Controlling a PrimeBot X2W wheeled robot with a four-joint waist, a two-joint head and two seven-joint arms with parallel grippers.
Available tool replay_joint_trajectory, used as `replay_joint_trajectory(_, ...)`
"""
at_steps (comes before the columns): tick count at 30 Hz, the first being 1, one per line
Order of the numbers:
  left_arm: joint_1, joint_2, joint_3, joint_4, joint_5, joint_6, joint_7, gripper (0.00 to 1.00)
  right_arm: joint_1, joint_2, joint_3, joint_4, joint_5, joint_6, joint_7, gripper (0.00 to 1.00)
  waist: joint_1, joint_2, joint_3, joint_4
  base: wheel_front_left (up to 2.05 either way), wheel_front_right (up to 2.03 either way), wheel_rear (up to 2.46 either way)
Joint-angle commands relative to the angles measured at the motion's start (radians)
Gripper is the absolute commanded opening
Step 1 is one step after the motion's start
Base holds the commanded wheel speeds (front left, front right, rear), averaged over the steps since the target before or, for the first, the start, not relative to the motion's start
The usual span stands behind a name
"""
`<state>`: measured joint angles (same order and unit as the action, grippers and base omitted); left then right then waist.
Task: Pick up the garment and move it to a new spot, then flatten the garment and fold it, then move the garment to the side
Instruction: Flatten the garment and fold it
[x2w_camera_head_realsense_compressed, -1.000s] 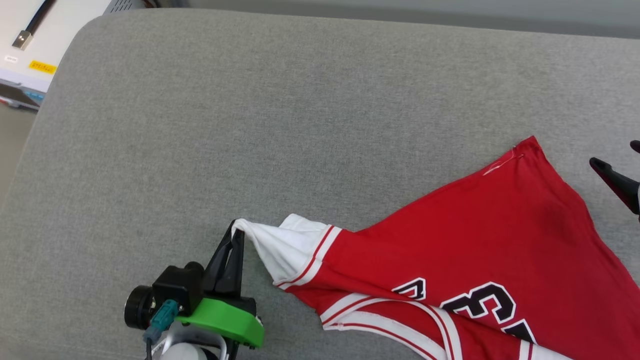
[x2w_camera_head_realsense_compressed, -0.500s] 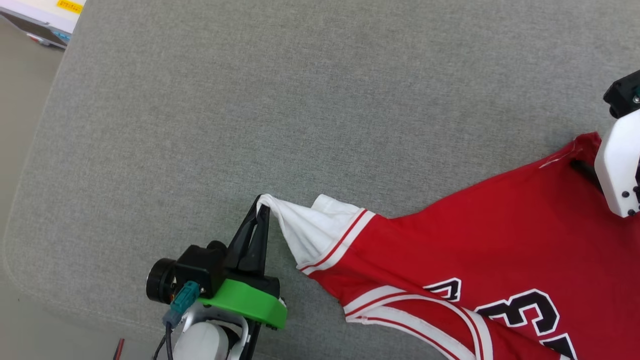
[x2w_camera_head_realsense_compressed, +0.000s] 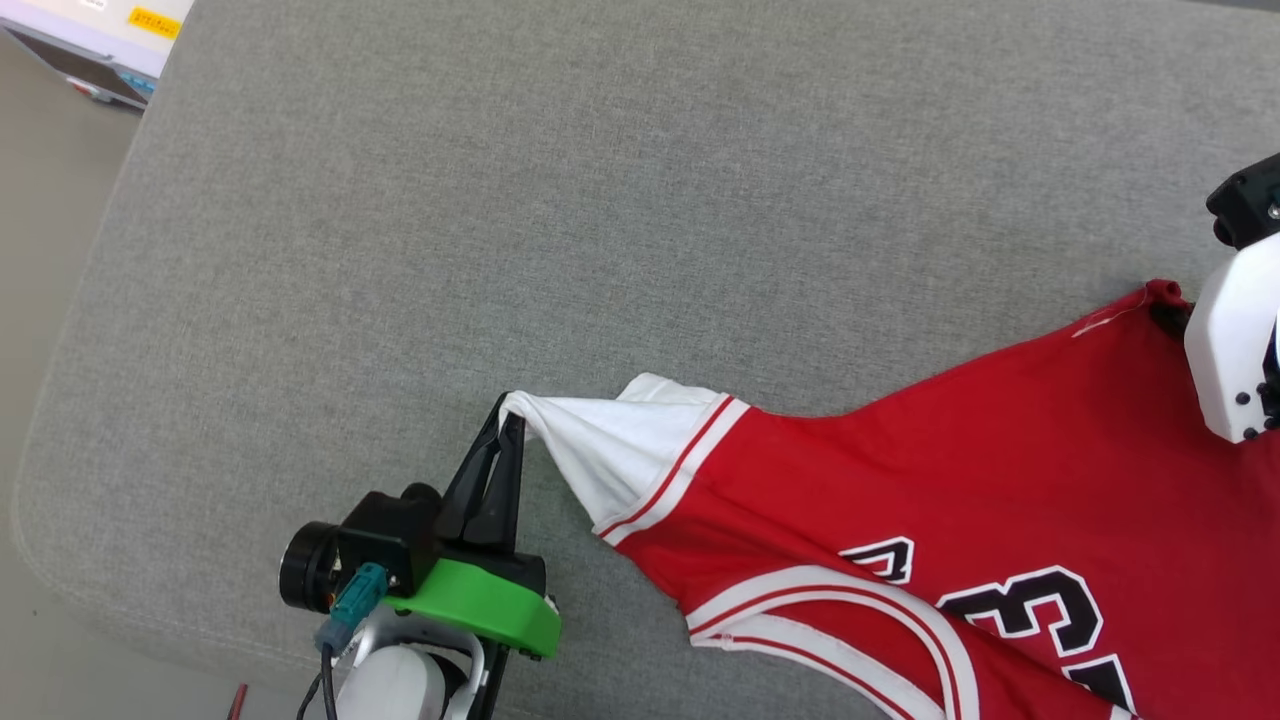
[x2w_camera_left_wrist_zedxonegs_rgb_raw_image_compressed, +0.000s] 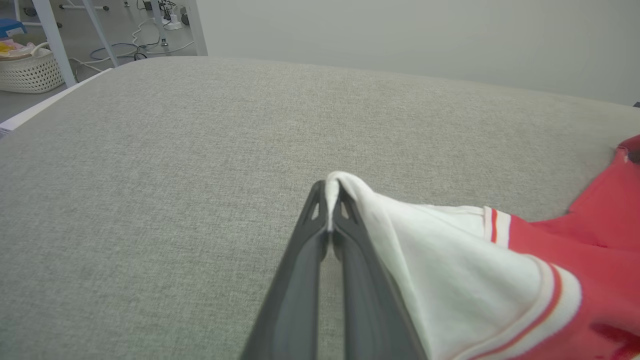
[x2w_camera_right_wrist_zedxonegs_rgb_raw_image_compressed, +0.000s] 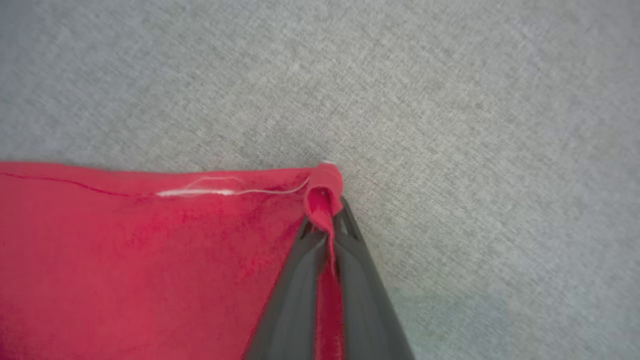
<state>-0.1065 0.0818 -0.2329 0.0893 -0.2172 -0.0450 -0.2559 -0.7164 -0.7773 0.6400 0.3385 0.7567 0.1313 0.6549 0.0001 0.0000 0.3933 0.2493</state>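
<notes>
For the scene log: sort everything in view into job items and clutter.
Job: red jersey T-shirt with white sleeves; left gripper, shut on a sleeve; right gripper, shut on a red corner.
Clutter: white woven basket; floor cables; yellow-labelled white box.

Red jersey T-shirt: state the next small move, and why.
Probably pull both ends apart to flatten the red jersey T-shirt: the left gripper pinches its white sleeve tip, the right gripper a red corner, and the sleeve is held up off the grey fabric surface.
</notes>
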Motion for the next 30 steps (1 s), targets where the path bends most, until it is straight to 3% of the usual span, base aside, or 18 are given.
replay_joint_trajectory(1,0.007,0.005,0.005,-0.001,0.013,-0.008,-0.006,0.0,0.04,0.008,0.006,0.017,0.015,-0.001,-0.019,0.0,-0.0001,0.0,-0.045,-0.03,0.0,0.0,0.0)
replay_joint_trajectory(11,-0.079,0.098,0.002,-0.034,0.051,-0.043,0.005,0.0,0.052,-0.021,-0.099,-0.096,0.025,-0.001,-0.213,0.0,-0.0001,0.0,-0.162,-0.087,0.0,0.0,0.0)
replay_joint_trajectory(17,-0.228,0.161,0.013,-0.082,0.064,-0.058,0.05,0.0,0.043,0.013,-0.184,-0.163,0.006,-0.001,-0.292,0.0,-0.0001,0.0,-0.187,-0.13,0.0,0.0,0.0)
replay_joint_trajectory(22,-0.48,0.217,0.005,-0.128,0.072,-0.073,0.121,0.0,-0.026,0.074,-0.307,-0.233,-0.058,-0.001,-0.341,0.0,-0.0001,0.0,-0.136,-0.178,0.0,0.0,0.0)
replay_joint_trajectory(28,-0.776,0.252,-0.033,-0.094,0.05,-0.083,0.163,0.0,-0.174,0.114,-0.408,-0.255,-0.111,-0.001,-0.324,0.0,-0.0001,0.0,-0.024,-0.197,0.0,0.0,0.0)
replay_joint_trajectory(29,-0.997,0.275,-0.064,-0.026,0.019,-0.085,0.181,0.0,-0.323,0.14,-0.443,-0.248,-0.15,-0.001,-0.303,0.0,-0.0001,0.0,0.049,-0.208,0.0,0.0,0.0)
replay_joint_trajectory(30,-1.059,0.288,-0.084,-0.006,0.014,-0.085,0.184,0.0,-0.372,0.147,-0.445,-0.24,-0.163,-0.001,-0.299,0.0,-0.0001,0.0,0.07,-0.212,0.0,0.0,0.0)
